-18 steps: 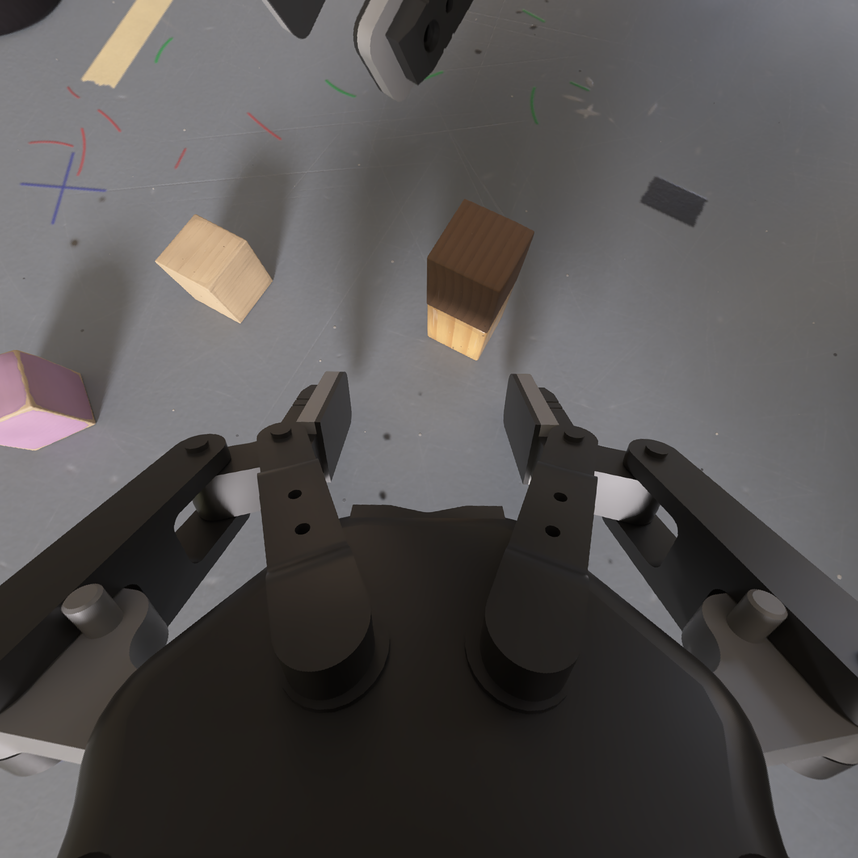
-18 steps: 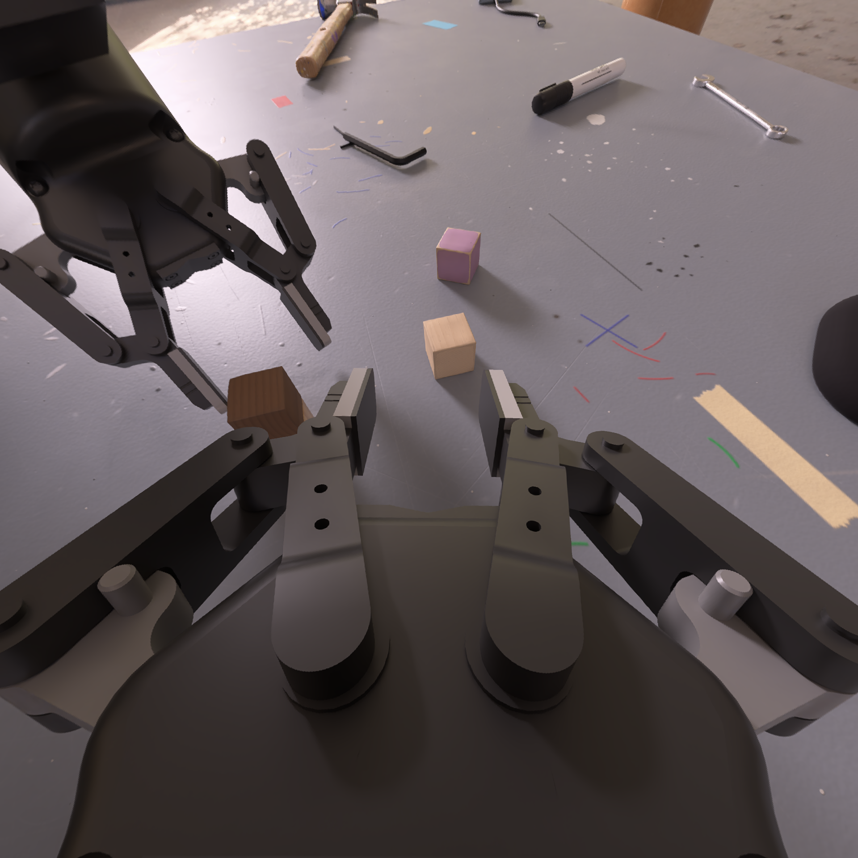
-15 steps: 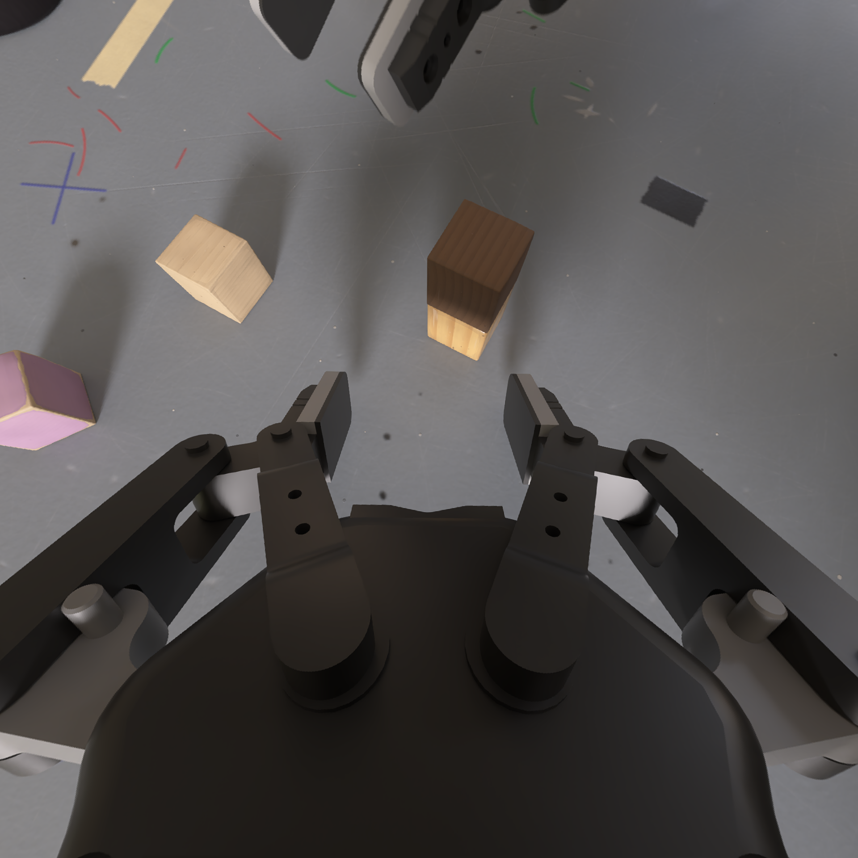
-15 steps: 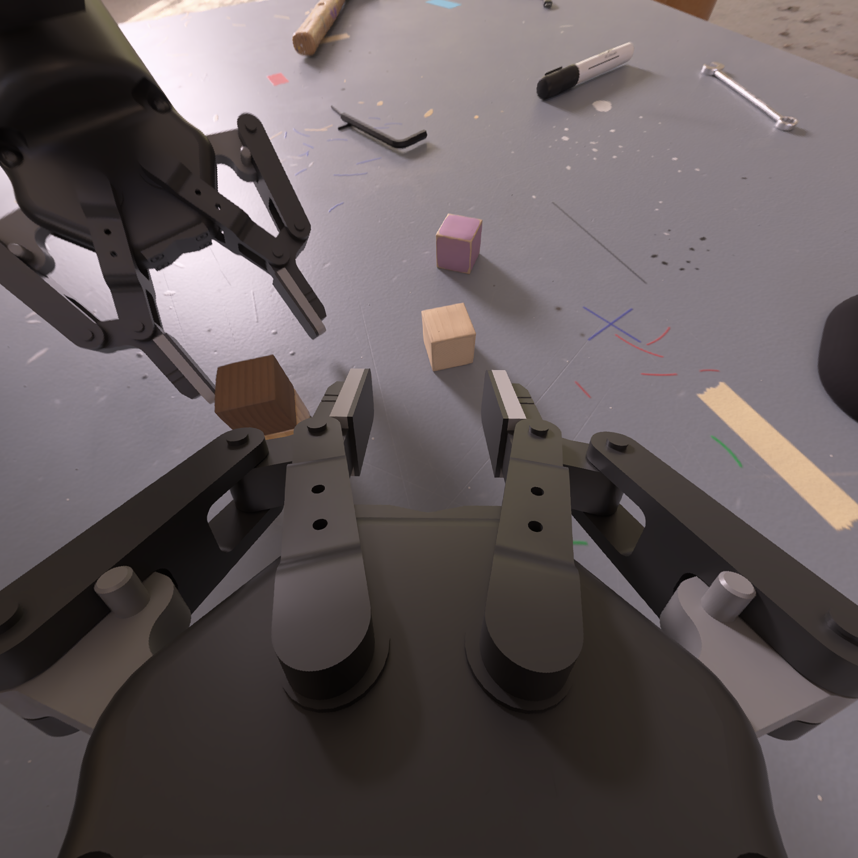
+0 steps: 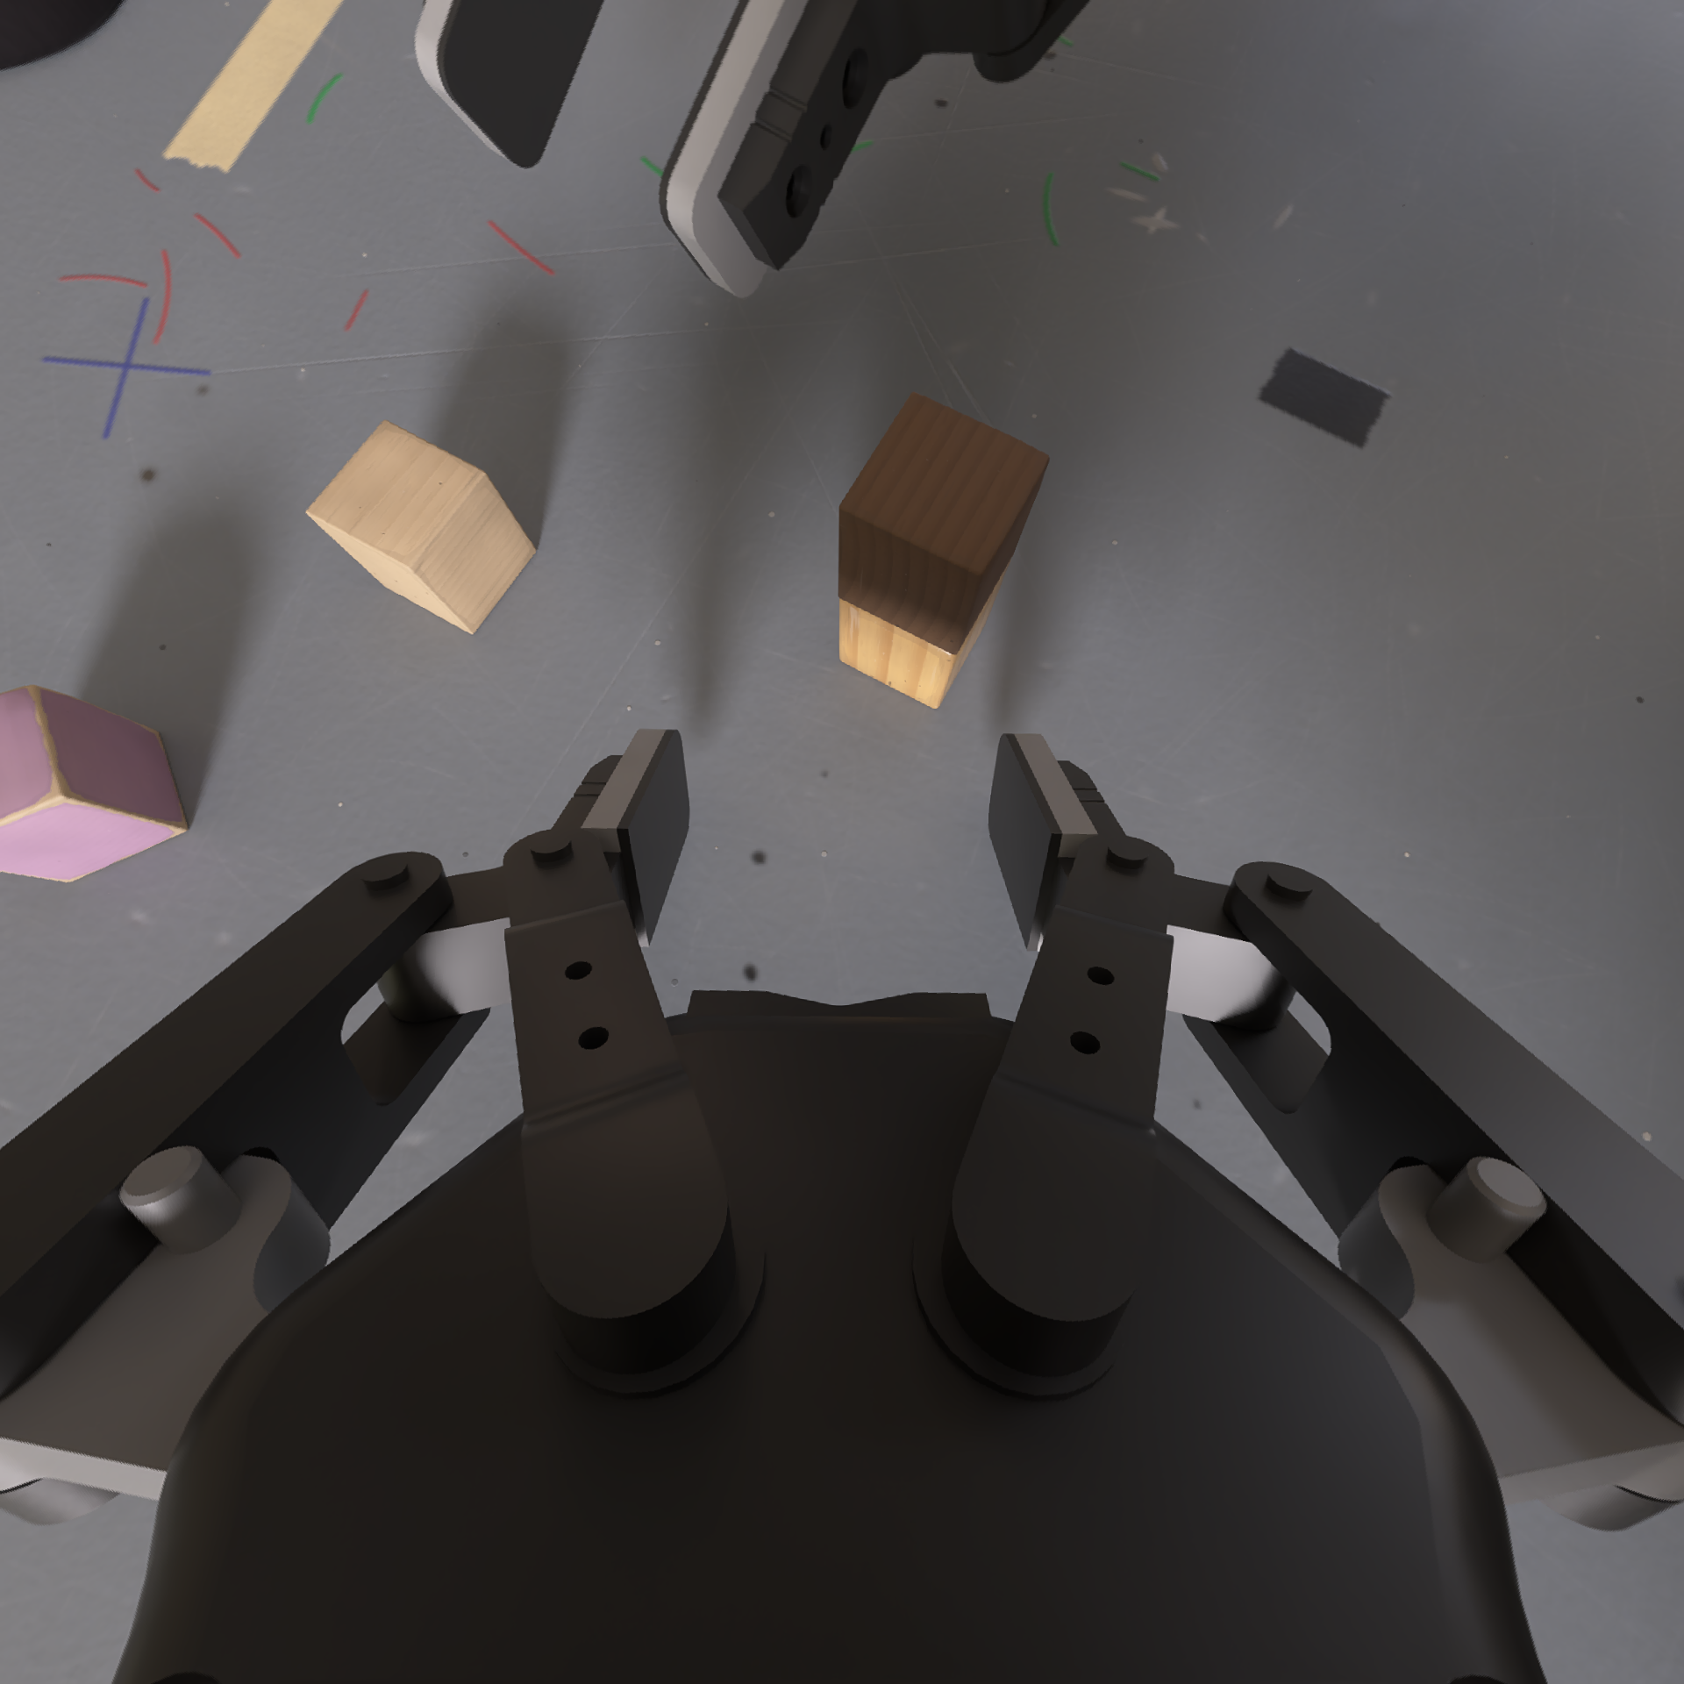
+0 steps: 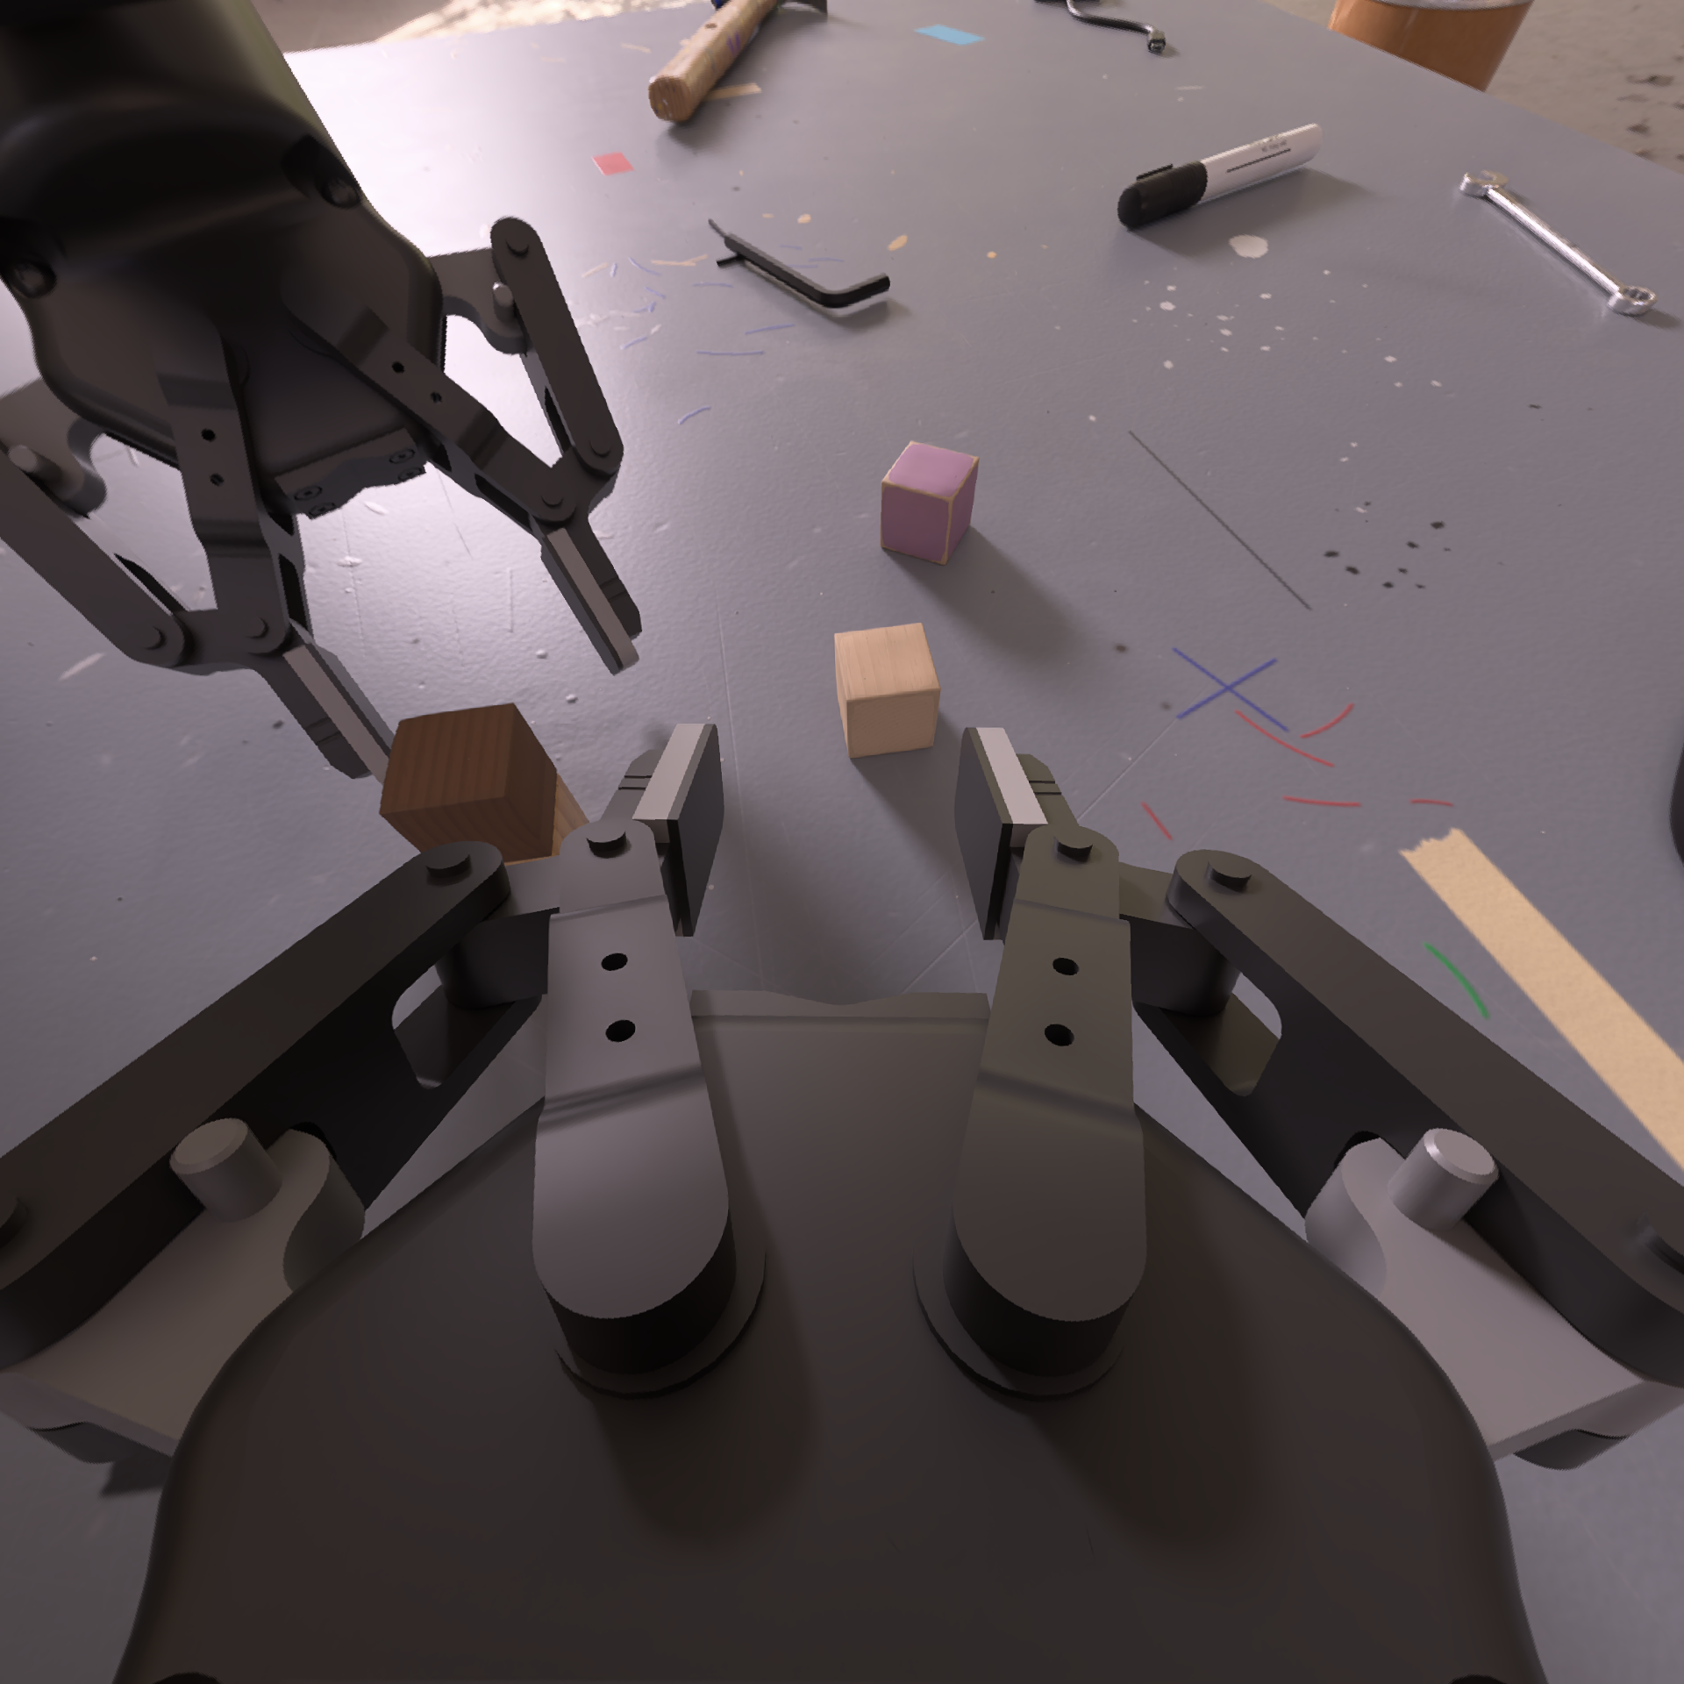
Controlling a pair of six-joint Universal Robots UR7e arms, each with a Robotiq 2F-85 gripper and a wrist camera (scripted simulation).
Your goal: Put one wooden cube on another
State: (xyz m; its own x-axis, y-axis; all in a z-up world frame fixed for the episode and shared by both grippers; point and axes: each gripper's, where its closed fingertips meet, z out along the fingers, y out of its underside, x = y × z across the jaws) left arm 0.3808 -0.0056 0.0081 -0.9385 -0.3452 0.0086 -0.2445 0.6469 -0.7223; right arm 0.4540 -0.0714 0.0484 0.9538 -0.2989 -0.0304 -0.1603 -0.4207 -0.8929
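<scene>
A dark brown wooden cube [image 5: 939, 506] sits on top of a light wooden cube [image 5: 898, 652] on the grey table; the dark cube also shows in the right wrist view [image 6: 469, 775]. My left gripper [image 5: 838, 802] is open and empty, above and just short of the stack. My right gripper [image 6: 838, 793] is open and empty; its fingers [image 5: 756, 164] show at the top of the left wrist view, beyond the stack and to its left. A second pale wooden cube [image 5: 424, 528] [image 6: 886, 688] lies apart. A pink cube [image 5: 82, 788] [image 6: 928, 499] stands farther off.
A hex key [image 6: 806, 278], a marker [image 6: 1221, 173], a wrench [image 6: 1558, 241] and a hammer handle [image 6: 715, 59] lie at the far side. A strip of tan tape [image 6: 1549, 975] lies at the right. A dark tape patch [image 5: 1321, 396] lies right of the stack.
The right gripper has moved closer over the table, so its fingers look larger in the left wrist view. The left gripper and the stack have not moved.
</scene>
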